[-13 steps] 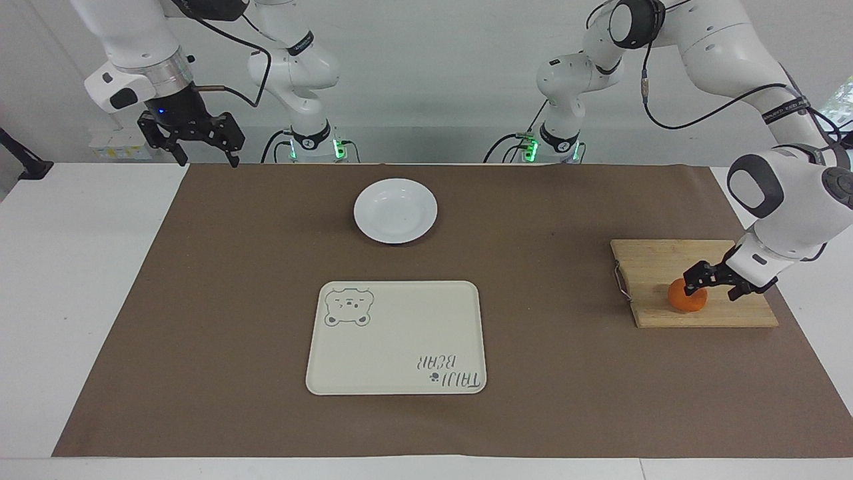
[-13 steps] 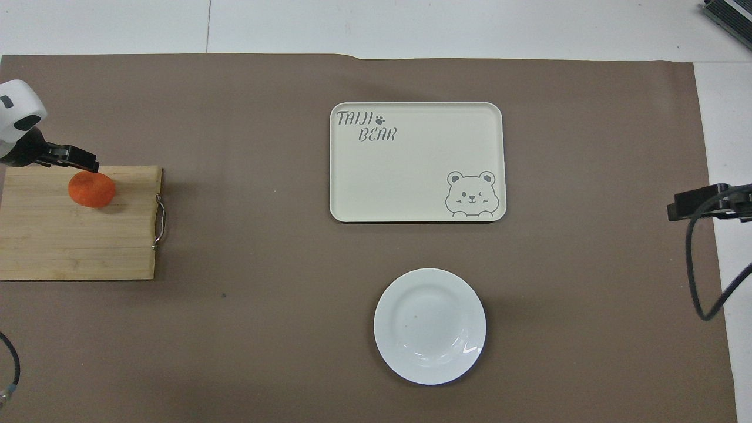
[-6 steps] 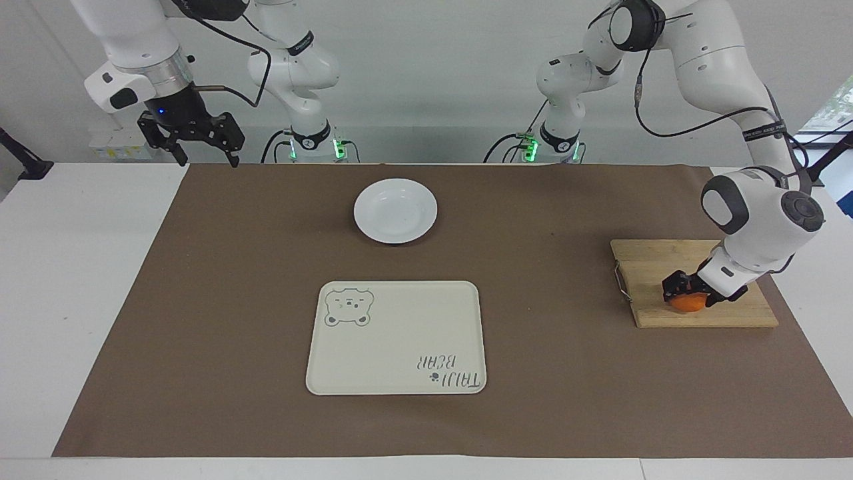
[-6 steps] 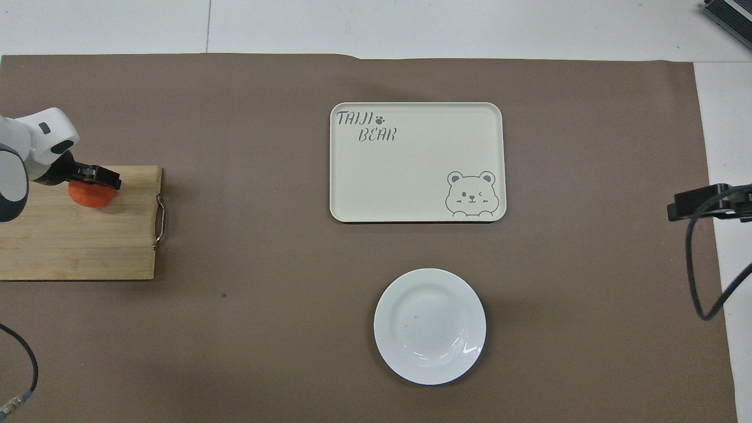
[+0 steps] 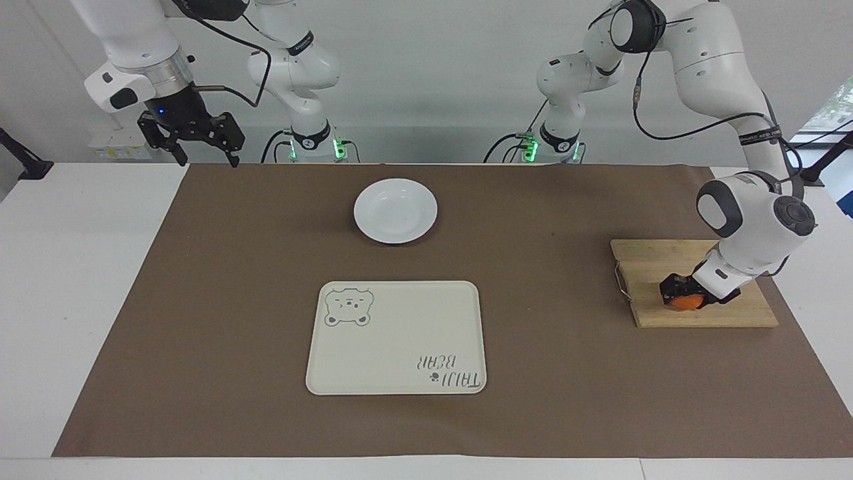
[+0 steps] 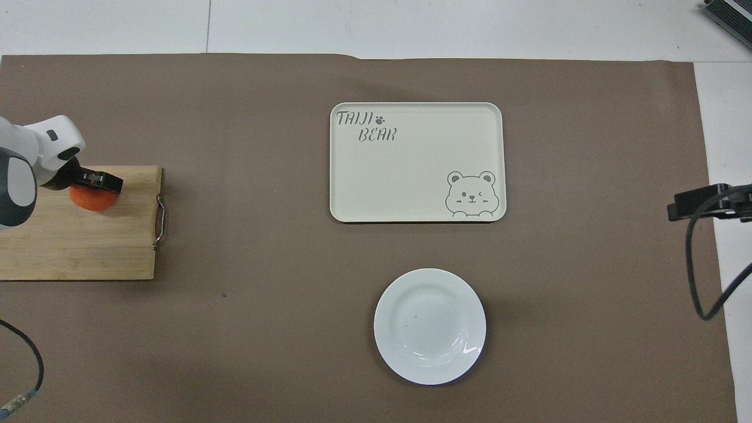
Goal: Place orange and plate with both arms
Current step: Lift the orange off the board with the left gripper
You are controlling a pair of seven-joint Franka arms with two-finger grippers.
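The orange [image 5: 685, 305] sits on a wooden cutting board [image 5: 656, 257] at the left arm's end of the table; it also shows in the overhead view [image 6: 91, 200]. My left gripper [image 5: 678, 293] is down on the orange, closely around its top, also in the overhead view [image 6: 97, 181]. The white plate [image 5: 395, 211] lies empty on the brown mat, nearer to the robots than the tray, also in the overhead view [image 6: 429, 326]. My right gripper [image 5: 206, 157] is open and empty, waiting high over the middle of the mat's side edge at the right arm's end; it shows at the overhead view's edge [image 6: 699, 202].
A cream rectangular tray with a bear drawing [image 5: 396, 333] lies empty mid-table, farther from the robots than the plate, also in the overhead view [image 6: 411, 170]. The cutting board [image 6: 76, 247] has a metal handle on its side toward the tray. A brown mat [image 5: 233, 300] covers the table.
My left gripper has come down from beside and above the orange onto it, and its wrist has swung in over the board. The orange, plate and right arm have not moved.
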